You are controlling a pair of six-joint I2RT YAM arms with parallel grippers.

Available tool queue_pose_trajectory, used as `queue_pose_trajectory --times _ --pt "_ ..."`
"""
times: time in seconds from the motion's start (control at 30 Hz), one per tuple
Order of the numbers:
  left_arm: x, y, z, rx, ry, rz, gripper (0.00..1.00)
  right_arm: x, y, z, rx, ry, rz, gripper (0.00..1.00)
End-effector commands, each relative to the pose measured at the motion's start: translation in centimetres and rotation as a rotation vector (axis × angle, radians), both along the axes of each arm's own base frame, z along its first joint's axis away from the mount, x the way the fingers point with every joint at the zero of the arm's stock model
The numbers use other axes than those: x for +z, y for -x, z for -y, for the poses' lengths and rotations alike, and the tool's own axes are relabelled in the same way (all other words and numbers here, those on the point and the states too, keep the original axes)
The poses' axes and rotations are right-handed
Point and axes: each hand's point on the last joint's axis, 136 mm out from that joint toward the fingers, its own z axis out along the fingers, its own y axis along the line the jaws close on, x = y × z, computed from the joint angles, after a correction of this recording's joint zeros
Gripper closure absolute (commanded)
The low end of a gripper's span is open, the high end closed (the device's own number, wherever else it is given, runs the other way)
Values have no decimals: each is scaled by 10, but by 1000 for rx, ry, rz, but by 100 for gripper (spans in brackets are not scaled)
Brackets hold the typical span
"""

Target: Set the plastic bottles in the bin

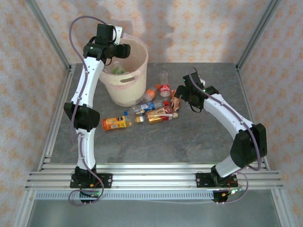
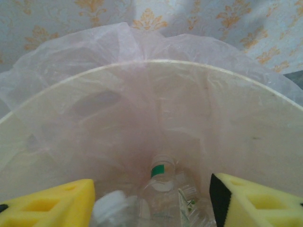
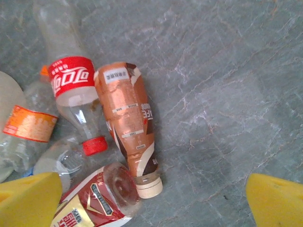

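Observation:
My left gripper [image 1: 113, 47] hangs over the bin [image 1: 135, 80], a pale round bucket with a thin liner. In the left wrist view its yellow fingers [image 2: 47, 205] stand apart, open, with nothing gripped between them. Below them, in the bin's bottom, lie a clear bottle with a green band [image 2: 163, 182] and a blurred white-capped bottle [image 2: 109, 208]. My right gripper [image 3: 151, 203] is open, low over the table. A brown bottle with a cream cap [image 3: 128, 123] lies between its fingers' line, next to a red-labelled cola bottle [image 3: 71, 78] and a red-and-gold bottle [image 3: 94, 203].
More bottles lie on the grey table in front of and right of the bin: an orange-labelled one [image 1: 116, 123], a blue-capped one [image 1: 142, 108] and another orange-banded one [image 3: 28, 123]. Metal frame posts [image 1: 47, 33] stand at the table's corners. Bare table [image 3: 227, 94] spreads right of the brown bottle.

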Motion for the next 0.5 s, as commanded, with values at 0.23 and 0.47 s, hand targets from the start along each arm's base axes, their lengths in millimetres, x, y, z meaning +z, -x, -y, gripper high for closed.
queue_pose_trajectory --times 0.23,0.47 --pt "68 35 -6 14 57 99 19 -25 -9 -11 32 -10 -106 16" --pt "98 71 -9 39 128 132 2 -38 -14 -15 60 8 -142 23"
